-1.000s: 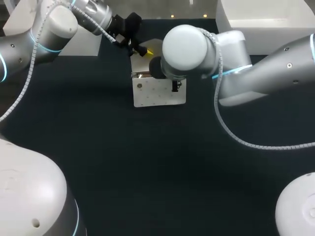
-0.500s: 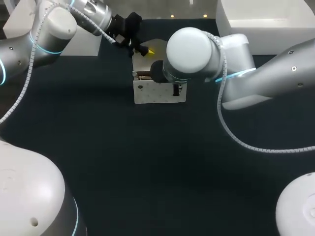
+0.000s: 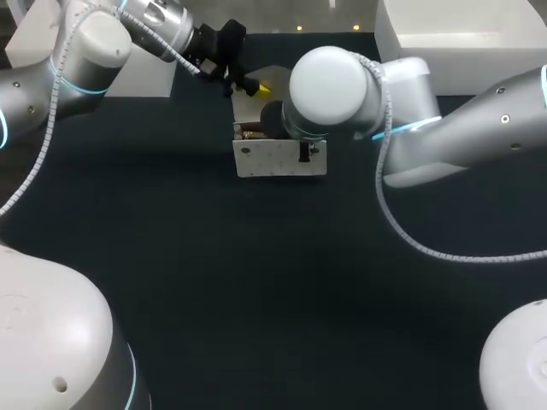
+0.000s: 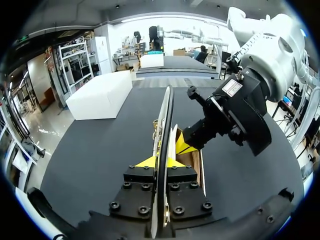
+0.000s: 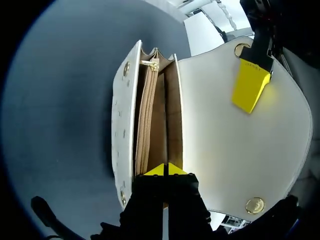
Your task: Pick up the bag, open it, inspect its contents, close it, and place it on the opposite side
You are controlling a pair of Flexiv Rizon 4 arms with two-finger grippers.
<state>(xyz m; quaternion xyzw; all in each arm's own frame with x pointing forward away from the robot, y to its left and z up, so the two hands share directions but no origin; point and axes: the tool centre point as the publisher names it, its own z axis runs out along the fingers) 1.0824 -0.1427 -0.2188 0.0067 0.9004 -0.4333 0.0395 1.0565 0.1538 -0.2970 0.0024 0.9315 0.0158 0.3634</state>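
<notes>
Bag [image 3: 279, 158] sits on the tabletop [image 3: 256, 282], left hand [image 4: 160, 162] pinching its flap [image 5: 240, 150] up, right hand [image 5: 167, 169] closed at its mouth. If the flap slips out, it'll probably flop shut on that hand.

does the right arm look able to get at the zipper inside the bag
Probably yes: the left gripper holds the flap up, and the right gripper hangs right beside the exposed zipper.

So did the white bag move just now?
Yes, a little. The bag shifted sideways toward the white box at the far right, and its near edge drew back too.
</notes>
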